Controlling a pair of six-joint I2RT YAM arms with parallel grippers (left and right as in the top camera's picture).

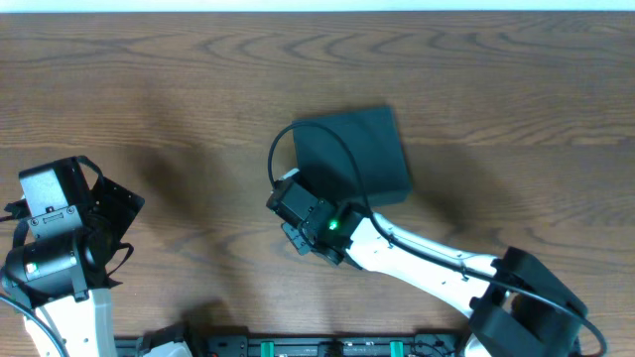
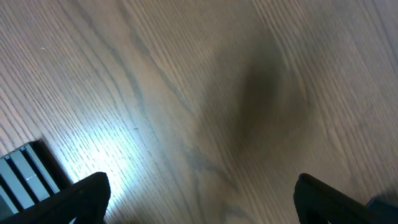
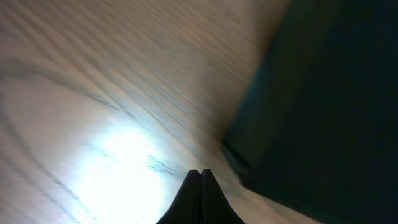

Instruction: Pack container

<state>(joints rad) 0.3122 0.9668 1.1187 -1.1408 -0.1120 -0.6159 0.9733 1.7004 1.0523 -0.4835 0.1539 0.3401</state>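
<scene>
The container (image 1: pixel 355 157) is a dark, shallow square box lying with its lid down near the middle of the wooden table. My right gripper (image 1: pixel 285 188) is just off the box's front-left corner. In the right wrist view its fingertips (image 3: pixel 200 172) are pressed together with nothing between them, low over the bare wood, and the container (image 3: pixel 323 106) fills the right side, a little apart from the tips. My left gripper (image 1: pixel 117 211) hangs far to the left, away from the box. Its fingers (image 2: pixel 87 196) stand wide apart over bare wood, so the left gripper (image 2: pixel 202 202) is open and empty.
A black cable (image 1: pixel 298 139) from the right arm loops over the box's left part. A rail with green parts (image 1: pixel 298 347) runs along the table's front edge between the arm bases. A dark ridged part (image 2: pixel 22 177) shows at the lower left of the left wrist view.
</scene>
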